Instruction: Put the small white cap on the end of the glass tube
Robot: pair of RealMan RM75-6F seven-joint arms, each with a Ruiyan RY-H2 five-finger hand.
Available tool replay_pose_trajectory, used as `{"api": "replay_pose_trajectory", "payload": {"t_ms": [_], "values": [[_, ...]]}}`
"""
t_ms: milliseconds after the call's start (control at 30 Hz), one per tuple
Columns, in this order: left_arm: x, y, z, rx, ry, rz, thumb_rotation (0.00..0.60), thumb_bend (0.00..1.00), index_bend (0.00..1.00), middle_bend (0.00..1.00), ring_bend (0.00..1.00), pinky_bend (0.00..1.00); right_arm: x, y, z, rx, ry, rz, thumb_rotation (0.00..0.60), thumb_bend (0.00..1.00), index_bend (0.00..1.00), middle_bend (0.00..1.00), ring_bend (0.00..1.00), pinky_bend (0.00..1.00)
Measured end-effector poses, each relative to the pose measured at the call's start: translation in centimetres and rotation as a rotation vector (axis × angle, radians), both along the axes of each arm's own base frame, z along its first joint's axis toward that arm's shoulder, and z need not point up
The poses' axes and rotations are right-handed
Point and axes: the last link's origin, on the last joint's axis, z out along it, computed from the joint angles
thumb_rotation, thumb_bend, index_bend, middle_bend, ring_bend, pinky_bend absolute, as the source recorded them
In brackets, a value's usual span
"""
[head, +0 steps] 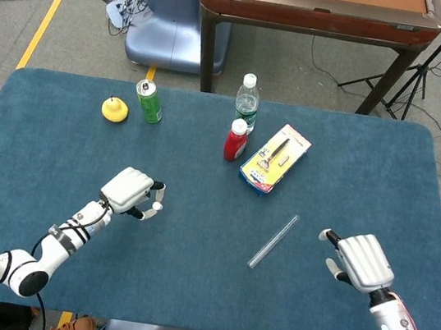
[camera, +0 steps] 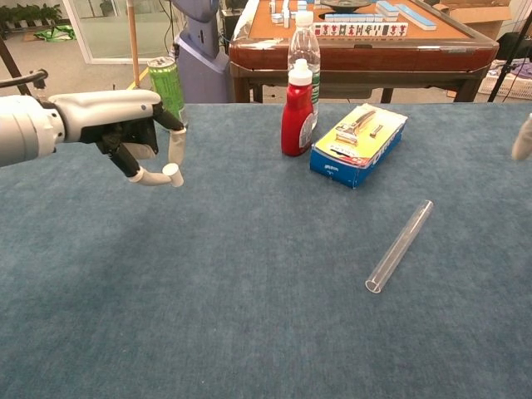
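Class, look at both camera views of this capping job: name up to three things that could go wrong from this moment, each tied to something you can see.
1. The left hand pinches the small white cap only at its fingertips, lifted off the table; a slip could drop it.
2. The glass tube lies loose on the cloth, so it may roll when the open right hand reaches for it.
3. The tube's ends look narrow, so a poorly aligned cap could push it away.
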Motion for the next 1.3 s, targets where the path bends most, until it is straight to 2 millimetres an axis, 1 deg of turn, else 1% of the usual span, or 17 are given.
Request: {"api": "replay_pose_trajectory", "payload": {"t_ms": [100,267,467,567,967,1300], "values": [[-0.1,-0.7,0.8,0.009,0.004,-0.006,0.600,0.26,0.56,1.00,1.00,1.00,0.8,-1.2,-2.1,0.065,0.017,0.027,0.600,0.32,0.42,0.97,1.00,1.00],[-0.3,-1.6,1.9,0.025,0.010,-0.003,0.600,0.26,0.55,1.00,1.00,1.00,1.8,-3.1,-5.8,0.152,0.051,0.072,0.600,0.32,0.44,0.99,1.00,1.00],[-0.7,-1.8,2.4,0.032,0.014,0.013,0.600,0.26,0.55,1.00,1.00,1.00,2.5,-4.5,-9.1,0.190,0.117,0.137,0.600,0.32,0.45,1.00,1.00,1.00],[-0.9,-1.8,2.5,0.032,0.018,0.020,0.600,0.26,0.55,1.00,1.00,1.00,2.8,-5.0,-10.2,0.206,0.139,0.158,0.600,0.32,0.45,1.00,1.00,1.00],[-1.2,-1.8,2.4,0.028,0.019,0.031,0.600,0.26,0.55,1.00,1.00,1.00,2.3,-5.9,-12.1,0.225,0.198,0.171,0.600,0.32,0.45,1.00,1.00,1.00],[-1.4,-1.7,2.2,0.022,0.023,0.038,0.600,0.26,0.55,1.00,1.00,1.00,2.2,-6.3,-12.8,0.232,0.220,0.169,0.600,0.32,0.45,1.00,1.00,1.00]]}}
